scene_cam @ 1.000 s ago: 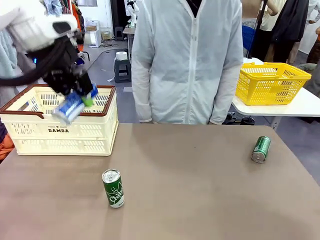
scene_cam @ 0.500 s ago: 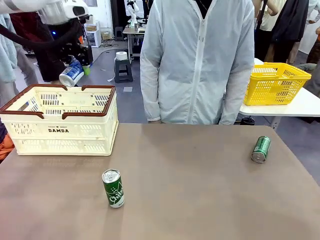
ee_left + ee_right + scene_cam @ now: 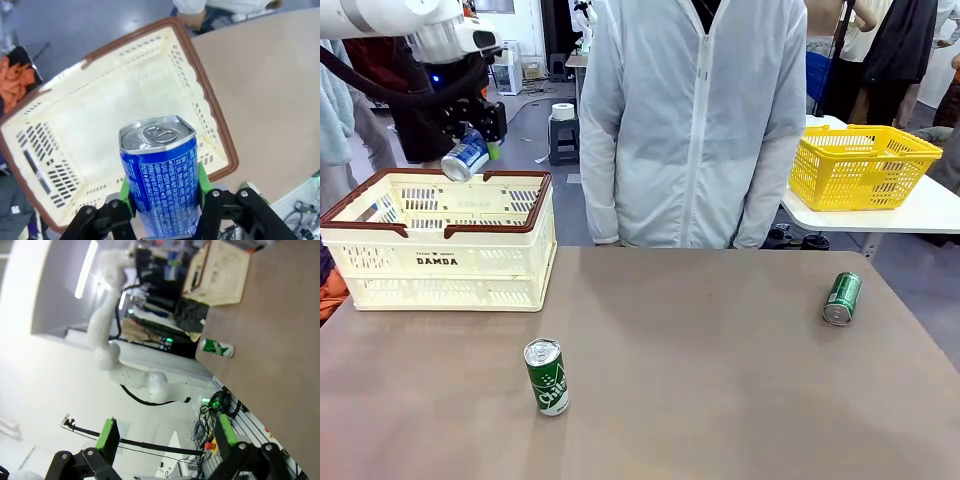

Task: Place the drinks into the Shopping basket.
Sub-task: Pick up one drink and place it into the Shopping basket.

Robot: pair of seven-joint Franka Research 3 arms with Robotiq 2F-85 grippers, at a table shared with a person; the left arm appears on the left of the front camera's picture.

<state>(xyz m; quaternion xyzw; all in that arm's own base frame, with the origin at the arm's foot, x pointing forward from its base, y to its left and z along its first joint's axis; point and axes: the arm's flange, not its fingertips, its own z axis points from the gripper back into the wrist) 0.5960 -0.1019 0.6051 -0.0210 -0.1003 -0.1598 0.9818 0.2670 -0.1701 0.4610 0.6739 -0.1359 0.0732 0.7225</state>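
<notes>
1. Shopping basket (image 3: 440,282) sits at the left end of the desk (image 3: 720,400).
2. Left claw (image 3: 476,146), clamped on the tilted blue can (image 3: 462,160), hangs above its far side; releasing here might clip the rim.
3. Right claw (image 3: 165,432) gapes, empty.
4. Green can (image 3: 547,377) and slimmer green can (image 3: 841,298) rest on the desk.

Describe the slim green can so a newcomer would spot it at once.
Take the brown table. Near its right edge, in front of the yellow basket, lies the slim green can. Unlike the wider green can standing front left, it rests on its side.
</notes>
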